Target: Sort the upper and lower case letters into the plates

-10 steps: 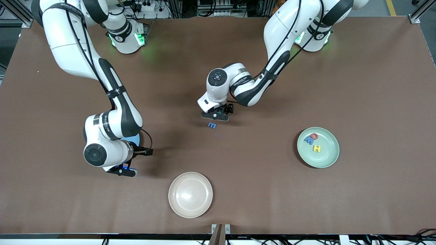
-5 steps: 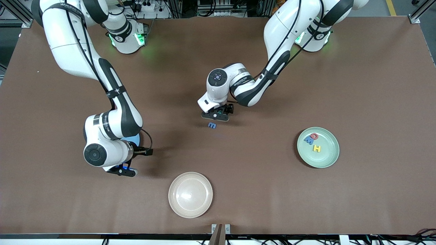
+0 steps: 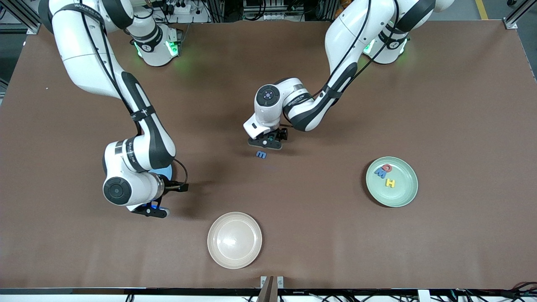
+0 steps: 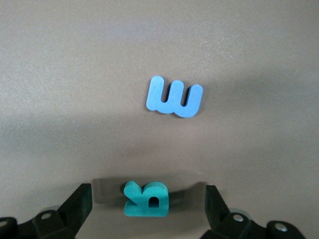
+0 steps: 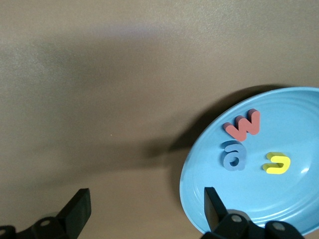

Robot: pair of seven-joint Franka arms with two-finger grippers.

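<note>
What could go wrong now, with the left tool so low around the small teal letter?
1. The teal letter is small and flat between the open left tool, so it may slip on closing.
2. The blue m lies close beside it and may get knocked.
3. The teal letter looks like an R; dropping it in the blue plate would mix cases.

The right arm hides most of the sky blue plate.

no visible change since the earlier frames
</note>
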